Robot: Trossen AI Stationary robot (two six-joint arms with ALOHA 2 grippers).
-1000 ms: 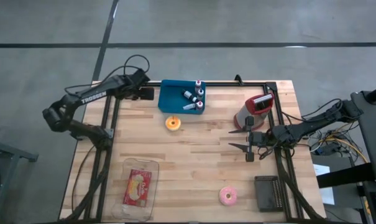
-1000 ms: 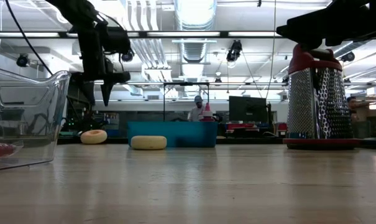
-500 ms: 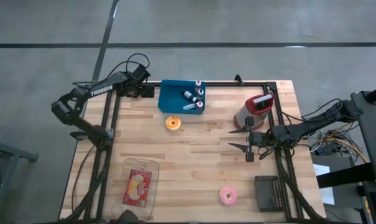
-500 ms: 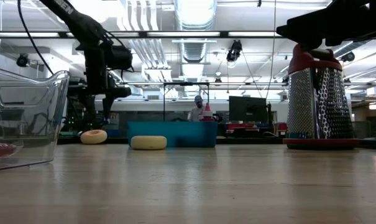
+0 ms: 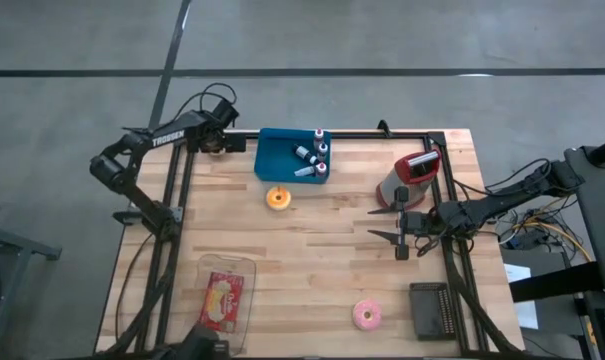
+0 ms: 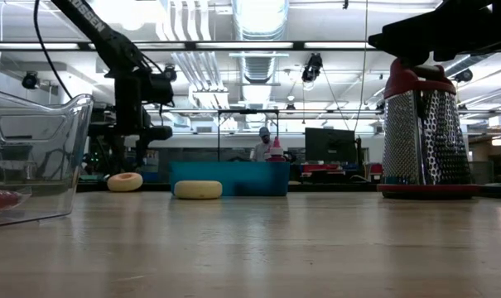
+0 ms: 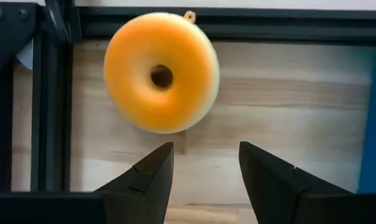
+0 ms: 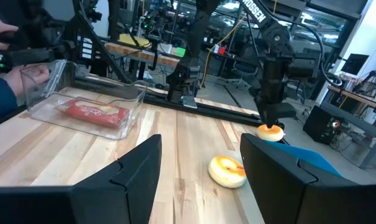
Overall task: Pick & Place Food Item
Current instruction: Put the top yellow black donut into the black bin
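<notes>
Beside the cheese grater (image 5: 412,176) the right gripper (image 5: 384,223) waits, jaws apart and empty, while beyond the blue bin (image 5: 293,155) the left gripper (image 7: 203,168), jaws apart, hovers over an orange donut (image 7: 161,73) at the table's far corner.

A red-topped metal box grater (image 5: 410,176) stood upright near the far right corner of the wooden tabletop (image 5: 312,260). A dark ridged block (image 5: 435,310) lay at the near right corner. A blue tray (image 5: 278,156) at the far edge held small bottles (image 5: 310,156) with white bodies. A person's blue sleeve (image 8: 2,98) showed beside the tabletop's near left corner.
</notes>
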